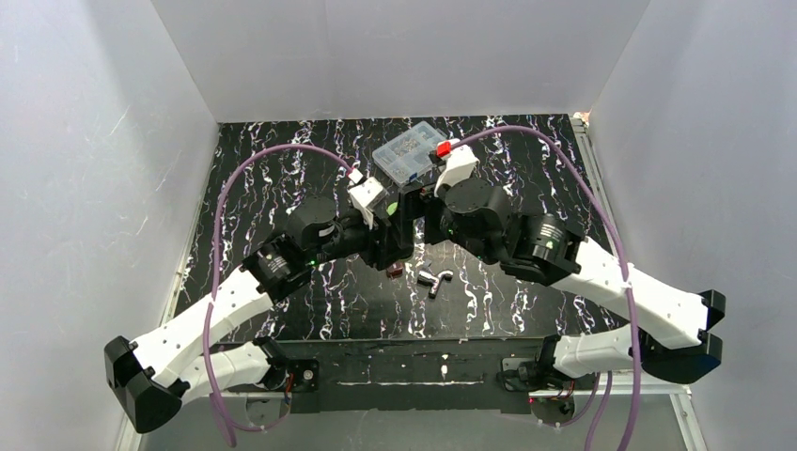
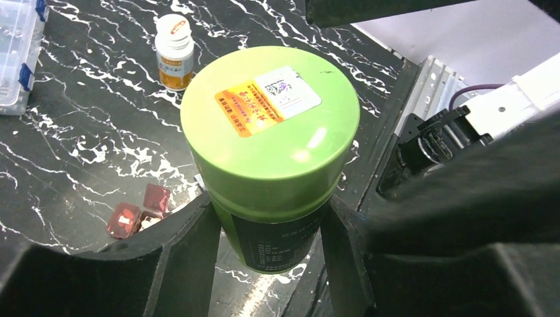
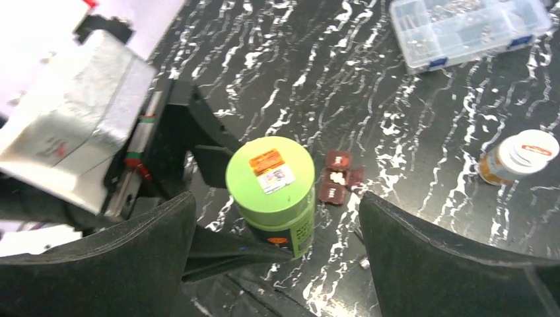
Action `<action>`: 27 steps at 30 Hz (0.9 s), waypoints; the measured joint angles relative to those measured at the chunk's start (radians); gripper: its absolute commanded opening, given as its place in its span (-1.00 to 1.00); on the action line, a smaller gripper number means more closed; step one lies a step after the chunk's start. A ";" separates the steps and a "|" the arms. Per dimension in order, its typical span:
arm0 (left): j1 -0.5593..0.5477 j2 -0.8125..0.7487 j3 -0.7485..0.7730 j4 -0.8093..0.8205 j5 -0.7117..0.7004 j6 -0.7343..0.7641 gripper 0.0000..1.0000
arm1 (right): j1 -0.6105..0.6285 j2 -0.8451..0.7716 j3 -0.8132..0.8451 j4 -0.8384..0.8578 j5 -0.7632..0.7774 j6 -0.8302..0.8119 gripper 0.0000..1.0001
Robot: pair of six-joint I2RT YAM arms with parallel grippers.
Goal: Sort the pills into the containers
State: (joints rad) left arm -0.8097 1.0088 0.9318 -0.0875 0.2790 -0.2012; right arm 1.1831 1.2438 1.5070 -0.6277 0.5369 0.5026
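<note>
The dark bottle with the green cap point(image 2: 271, 165) is clamped by its body between the two fingers of my left gripper point(image 2: 271, 246), cap end free and facing my wrist. My right gripper point(image 3: 277, 257) hangs over that cap, fingers spread wide to either side and touching nothing. Red pill packets point(image 3: 338, 177) lie just beside this bottle on the marbled table point(image 3: 297, 66). The amber bottle with the white cap point(image 3: 518, 157) stands well apart from it, and the clear compartment box point(image 3: 469, 30) farther still.

the left gripper point(image 2: 267, 231) holds the green-cap bottle point(image 2: 271, 132) by its dark sides. the white-cap bottle point(image 2: 174, 53) stands farther back, and red packets point(image 2: 140, 211) lie near.
</note>
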 measured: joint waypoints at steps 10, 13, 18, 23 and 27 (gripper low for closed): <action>0.000 -0.046 -0.005 0.042 0.188 -0.001 -1.00 | -0.272 -0.219 -0.196 0.187 -0.573 -0.046 0.97; 0.000 -0.056 -0.008 0.063 0.280 -0.006 -1.00 | -0.375 -0.271 -0.262 0.268 -0.797 -0.040 0.97; 0.000 -0.058 -0.008 0.121 0.435 -0.035 -1.00 | -0.491 -0.286 -0.325 0.429 -1.161 0.014 0.97; 0.000 -0.052 -0.008 0.190 0.551 -0.084 -1.00 | -0.500 -0.250 -0.336 0.545 -1.357 0.066 0.95; 0.000 -0.037 -0.008 0.245 0.600 -0.127 -1.00 | -0.500 -0.247 -0.338 0.586 -1.418 0.079 0.84</action>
State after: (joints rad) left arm -0.8097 0.9718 0.9241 0.1577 0.8795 -0.3279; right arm 0.6827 0.9970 1.1694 -0.0418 -0.8814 0.5812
